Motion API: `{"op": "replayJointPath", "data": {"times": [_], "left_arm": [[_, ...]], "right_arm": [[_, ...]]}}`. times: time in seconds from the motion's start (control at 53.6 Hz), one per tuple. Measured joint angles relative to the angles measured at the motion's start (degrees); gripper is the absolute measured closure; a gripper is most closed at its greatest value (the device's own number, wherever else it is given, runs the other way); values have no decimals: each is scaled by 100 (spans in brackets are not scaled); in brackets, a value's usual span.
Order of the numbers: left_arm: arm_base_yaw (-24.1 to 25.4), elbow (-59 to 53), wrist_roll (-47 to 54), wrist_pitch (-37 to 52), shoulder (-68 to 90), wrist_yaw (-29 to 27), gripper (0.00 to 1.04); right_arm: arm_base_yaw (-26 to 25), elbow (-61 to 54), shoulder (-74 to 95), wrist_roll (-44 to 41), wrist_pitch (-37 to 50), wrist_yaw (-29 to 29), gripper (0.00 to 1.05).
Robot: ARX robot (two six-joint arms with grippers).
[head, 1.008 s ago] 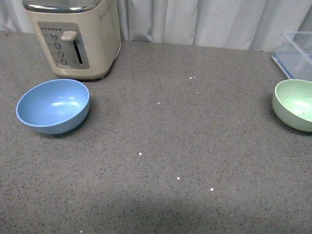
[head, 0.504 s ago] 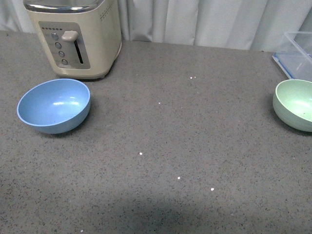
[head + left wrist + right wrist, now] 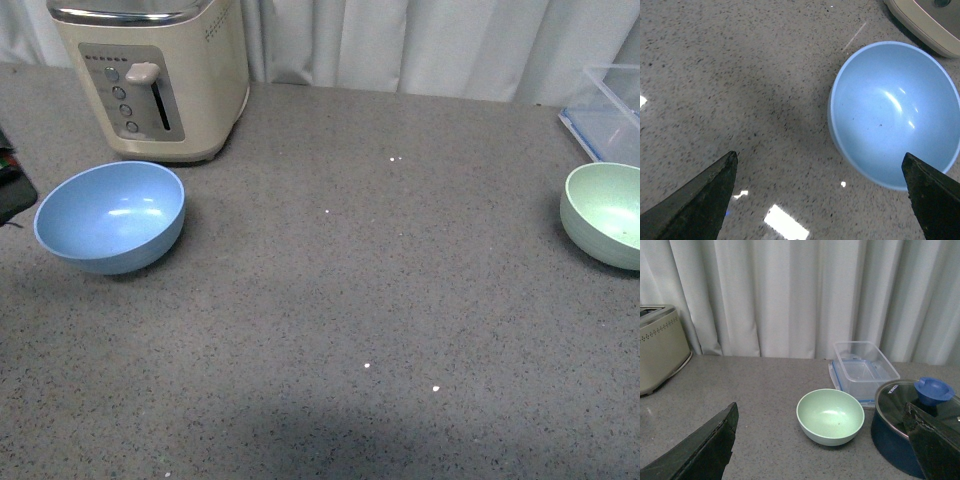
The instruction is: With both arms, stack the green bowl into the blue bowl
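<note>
Green bowl: round pale mint-green matte bowl point(image 3: 605, 215), upright and empty on the grey speckled stone counter point(image 3: 330, 280), well apart from the cream box-shaped toaster point(image 3: 150, 75)
Blue bowl: round light-blue matte bowl point(image 3: 110, 215), mouth up, just in front of the toaster, not touching it
Right tool point(image 3: 821, 407): black fingers spread wide, nothing held, facing the green bowl with a clear gap
Left tool point(image 3: 819, 156): spread wide and empty, above the blue bowl's rim on the side away from the toaster
Why so: each bowl lies on its own arm's side; the mouth-up blue bowl looks ready to receive
Edges: clear plastic box point(image 3: 865, 367) and dark blue glass-lidded pot point(image 3: 915, 425) crowd the green bowl's far side from the toaster
Open room: bare counter from the toaster's front across to the green bowl, probably the easy carrying path
</note>
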Motion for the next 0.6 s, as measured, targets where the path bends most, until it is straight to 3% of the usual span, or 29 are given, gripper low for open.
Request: {"op": "replayJointPath", "data": {"times": [0.261, 0.598], "left_arm": [[-68, 1357, -256, -455, 1394, 184, 6], [101, 2065, -122, -1117, 2258, -39, 6]], "right_arm": [[0, 0, 0, 0, 0, 0, 9], [0, 0, 0, 0, 0, 0, 9]]}}
